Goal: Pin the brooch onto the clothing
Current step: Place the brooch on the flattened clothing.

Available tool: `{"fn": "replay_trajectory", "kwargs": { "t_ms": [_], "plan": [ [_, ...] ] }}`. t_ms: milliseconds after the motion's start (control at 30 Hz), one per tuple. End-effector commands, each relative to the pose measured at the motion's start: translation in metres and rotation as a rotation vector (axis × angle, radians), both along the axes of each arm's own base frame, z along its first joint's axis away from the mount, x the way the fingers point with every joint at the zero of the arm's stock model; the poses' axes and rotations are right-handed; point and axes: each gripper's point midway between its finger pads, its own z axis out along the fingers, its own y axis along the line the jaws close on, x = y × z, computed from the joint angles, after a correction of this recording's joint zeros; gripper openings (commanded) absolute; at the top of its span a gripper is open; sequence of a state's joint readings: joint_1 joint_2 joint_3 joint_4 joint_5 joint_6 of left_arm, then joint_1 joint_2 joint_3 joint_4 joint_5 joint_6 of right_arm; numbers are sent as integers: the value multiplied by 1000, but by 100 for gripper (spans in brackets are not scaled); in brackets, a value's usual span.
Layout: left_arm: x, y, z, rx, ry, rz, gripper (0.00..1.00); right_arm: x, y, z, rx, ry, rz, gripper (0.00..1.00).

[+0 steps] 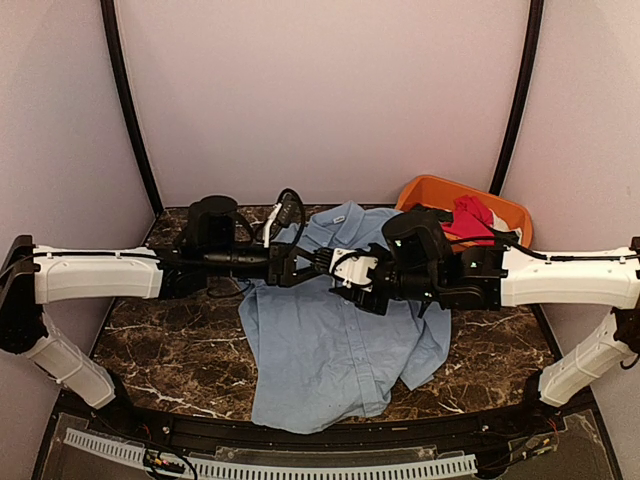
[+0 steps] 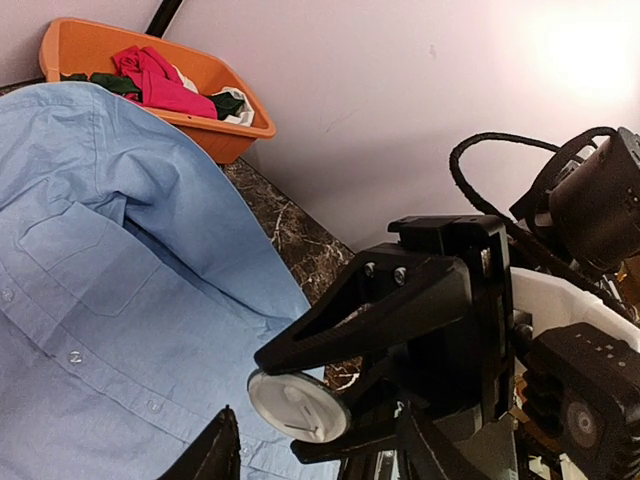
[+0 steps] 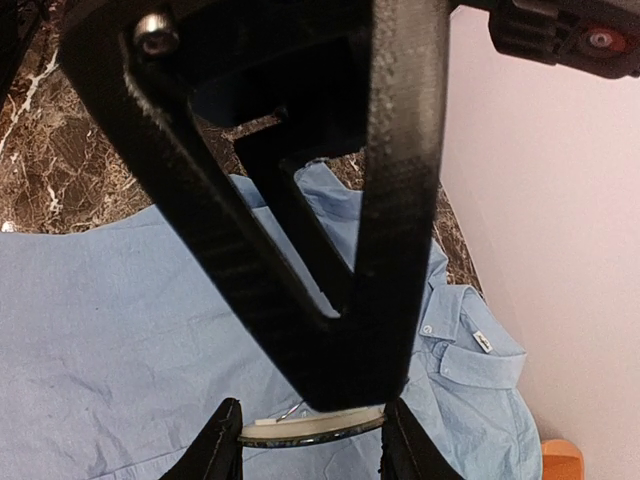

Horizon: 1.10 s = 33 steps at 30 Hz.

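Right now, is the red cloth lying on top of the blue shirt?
No, the red cloth sits inside the orange basket, not on the blue shirt.

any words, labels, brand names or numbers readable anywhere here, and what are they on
No text can be read in any view.
white tag inside the collar of the light blue shirt: print, if any, too small to read.
brooch: the pale back facing the left wrist camera shows no readable lettering.
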<state>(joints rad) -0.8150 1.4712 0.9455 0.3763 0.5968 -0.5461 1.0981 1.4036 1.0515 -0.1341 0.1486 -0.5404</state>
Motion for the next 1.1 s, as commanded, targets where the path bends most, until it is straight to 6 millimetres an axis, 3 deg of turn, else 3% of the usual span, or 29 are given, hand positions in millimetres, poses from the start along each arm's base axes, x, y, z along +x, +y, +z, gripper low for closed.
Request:
{"fn": "replay_trajectory", "kwargs": {
  "t_ms": [0, 333, 567, 900, 1067],
  "plan": [
    [-7, 7, 16, 33, -117, 19, 51, 1, 4, 0, 24, -1, -23, 0],
    [-13, -7, 6, 203, -204, 34, 45, 9, 6, -5, -1, 19, -66, 0],
    [-2, -5, -13, 326, -198, 97, 38, 10, 6, 2, 16, 16, -76, 0],
    [-4, -14, -11, 251, -166, 89, 36, 5, 11, 6, 73, 47, -63, 0],
    [-1, -15, -13, 255, -162, 98, 30, 6, 14, 5, 82, 61, -66, 0]
  ]
}}
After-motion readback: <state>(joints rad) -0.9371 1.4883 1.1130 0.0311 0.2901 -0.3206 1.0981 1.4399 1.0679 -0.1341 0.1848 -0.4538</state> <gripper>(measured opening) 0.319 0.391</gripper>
